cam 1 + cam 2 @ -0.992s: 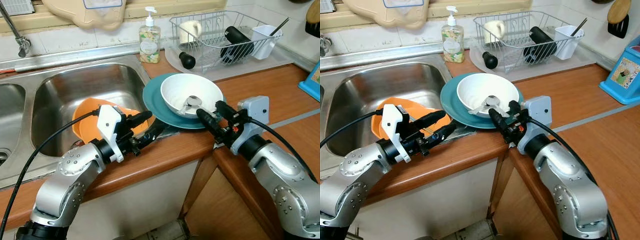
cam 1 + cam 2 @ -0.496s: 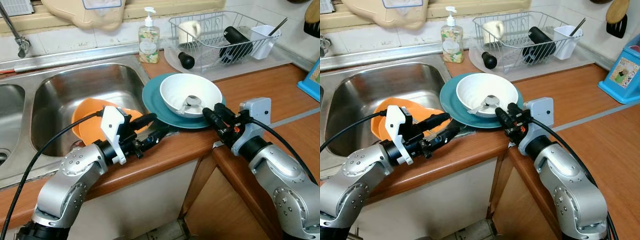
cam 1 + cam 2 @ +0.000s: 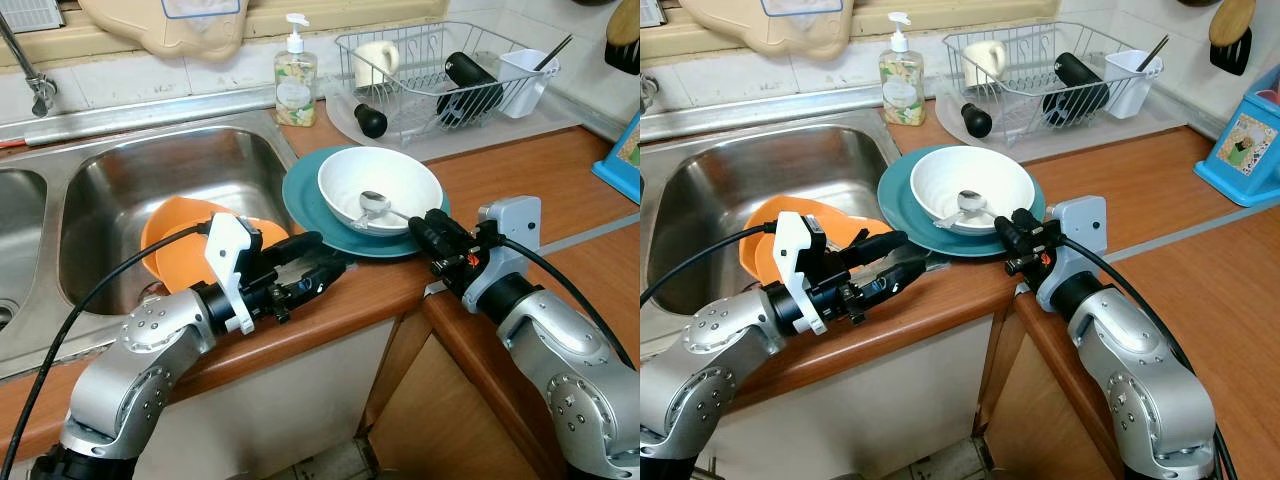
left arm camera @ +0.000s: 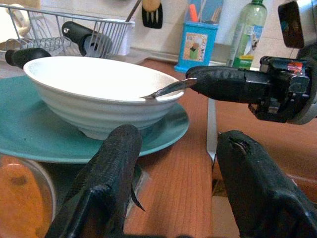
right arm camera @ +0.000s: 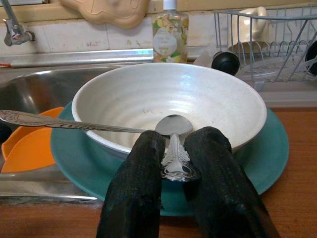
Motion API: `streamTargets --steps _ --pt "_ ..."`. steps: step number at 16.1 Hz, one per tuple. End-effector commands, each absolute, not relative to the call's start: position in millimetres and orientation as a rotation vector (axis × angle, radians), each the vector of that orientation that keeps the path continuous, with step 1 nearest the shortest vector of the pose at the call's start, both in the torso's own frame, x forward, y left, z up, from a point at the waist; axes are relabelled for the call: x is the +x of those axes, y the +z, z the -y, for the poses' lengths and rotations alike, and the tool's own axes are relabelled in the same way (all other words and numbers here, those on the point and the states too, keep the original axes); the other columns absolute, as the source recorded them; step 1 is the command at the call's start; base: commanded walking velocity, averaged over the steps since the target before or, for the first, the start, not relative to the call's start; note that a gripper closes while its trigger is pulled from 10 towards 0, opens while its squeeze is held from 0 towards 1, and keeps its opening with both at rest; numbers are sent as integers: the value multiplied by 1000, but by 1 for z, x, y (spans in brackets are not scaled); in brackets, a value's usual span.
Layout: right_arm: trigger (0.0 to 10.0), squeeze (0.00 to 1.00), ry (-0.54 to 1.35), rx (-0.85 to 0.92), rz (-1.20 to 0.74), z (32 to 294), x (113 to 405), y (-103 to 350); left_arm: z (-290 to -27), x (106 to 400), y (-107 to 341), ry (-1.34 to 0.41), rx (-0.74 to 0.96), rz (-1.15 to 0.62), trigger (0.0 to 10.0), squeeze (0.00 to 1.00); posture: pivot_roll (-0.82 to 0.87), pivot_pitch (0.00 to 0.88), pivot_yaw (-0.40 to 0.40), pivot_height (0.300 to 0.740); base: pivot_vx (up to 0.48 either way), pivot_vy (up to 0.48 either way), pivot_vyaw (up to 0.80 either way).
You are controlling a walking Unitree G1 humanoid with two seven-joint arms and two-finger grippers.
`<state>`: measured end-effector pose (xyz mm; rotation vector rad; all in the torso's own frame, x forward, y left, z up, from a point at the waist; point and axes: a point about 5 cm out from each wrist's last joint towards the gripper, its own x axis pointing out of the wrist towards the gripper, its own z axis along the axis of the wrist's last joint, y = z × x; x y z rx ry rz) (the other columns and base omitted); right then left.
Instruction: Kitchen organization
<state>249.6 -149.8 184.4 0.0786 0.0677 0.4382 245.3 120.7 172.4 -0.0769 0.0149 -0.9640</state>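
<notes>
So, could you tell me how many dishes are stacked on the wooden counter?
2: a round teal plate at the sink's edge, and a white ceramic bowl standing on it.

two silver arms with rounded, screw-dotted joints; each wrist carries a white camera box and a black cable. the left pincer and right pincer have long, black, textured fingers.
</notes>
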Motion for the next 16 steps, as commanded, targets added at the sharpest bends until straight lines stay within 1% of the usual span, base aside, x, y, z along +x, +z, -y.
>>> streamTargets --steps 1,2,3,5,7,9,10,11,12,16 --pt "0 0 430 73 -56 153 250 190 -119 244 179 -971 -35 11 10000 0 -151 0 30 740 0 0 0" --pt "0 0 429 71 -43 154 250 193 -119 247 181 -951 1 17 10000 0 -151 0 30 740 0 0 0" --pt "0 0 435 64 -11 156 252 203 -121 254 183 -917 100 21 10000 0 -150 0 31 740 0 0 0" --pt "0 0 458 42 18 156 255 212 -121 261 188 -907 188 48 10000 0 -151 0 34 740 0 0 0" --pt "0 0 537 2 67 149 258 231 -116 271 204 -924 335 133 10000 0 -153 0 36 740 0 0 0" --pt "0 0 591 -11 87 143 257 239 -114 278 211 -929 423 186 10000 0 -155 0 38 740 0 0 0" --pt "0 0 612 -14 91 140 256 241 -114 280 214 -929 441 204 9333 0 -155 0 40 740 0 0 0" --pt "0 0 651 -15 95 133 255 244 -113 285 217 -927 486 227 2118 0 -157 0 45 740 0 0 0" --pt "0 0 669 -13 95 130 254 245 -113 287 216 -928 517 225 0 0 -157 0 46 740 0 0 0" --pt "0 0 763 2 89 110 250 247 -108 301 218 -916 646 257 0 0 -151 0 46 740 0 0 0"
